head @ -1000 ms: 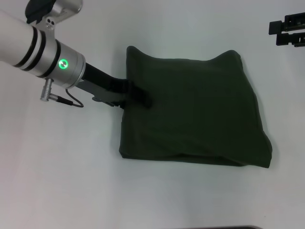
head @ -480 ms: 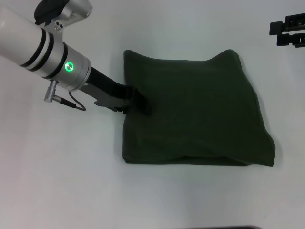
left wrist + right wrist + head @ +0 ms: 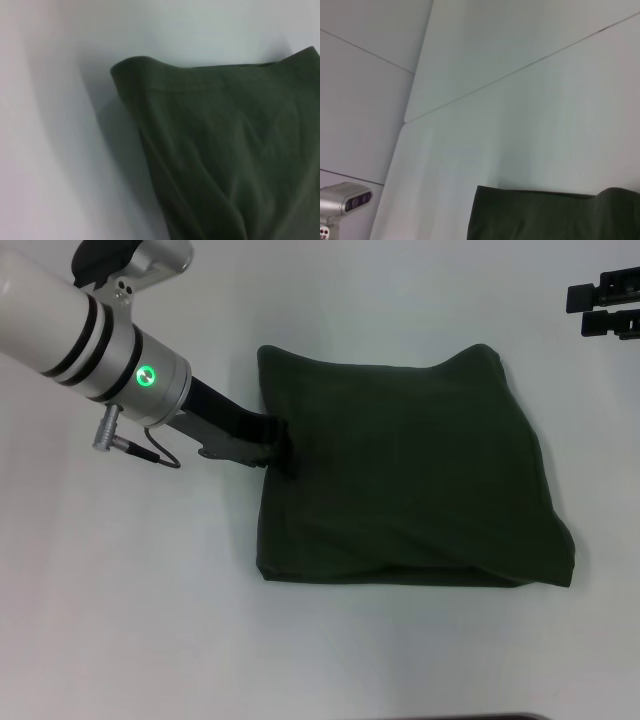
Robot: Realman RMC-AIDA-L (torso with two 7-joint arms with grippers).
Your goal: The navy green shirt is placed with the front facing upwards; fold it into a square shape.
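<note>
Navy green shirt (image 3: 405, 475) lies near the middle of the white desk (image 3: 150, 620), already folded into a compact, roughly four-sided bundle. Only plain dark fabric shows; no lettering or label on top. Judged from the layout, the main folds are done. What remains looks like tidying: the near edge is thick with stacked layers and bulges at the robot's right, the far edge dips and peaks at one corner, so the shape is not a clean square yet.

Left end effector (image 3: 283, 448) sits at the bundle's left edge, fingers dark against dark cloth. Cannot tell whether it pinches the fabric, presses on it, or is loose. Right end effector (image 3: 603, 307) is parked at the far right of the desk, well apart from the shirt; it is part open and empty.

View differences:
- Head view gives the whole outline, both arms, and the uneven near edge.
- Left wrist view shows one rounded corner of the bundle close up, with a hem line and soft creases running across it; no fingers in that picture.
- Right wrist view shows only the far edge of the shirt low in the picture, plus desk seams, which the head view does not take in, and the left arm's wrist camera.
</note>
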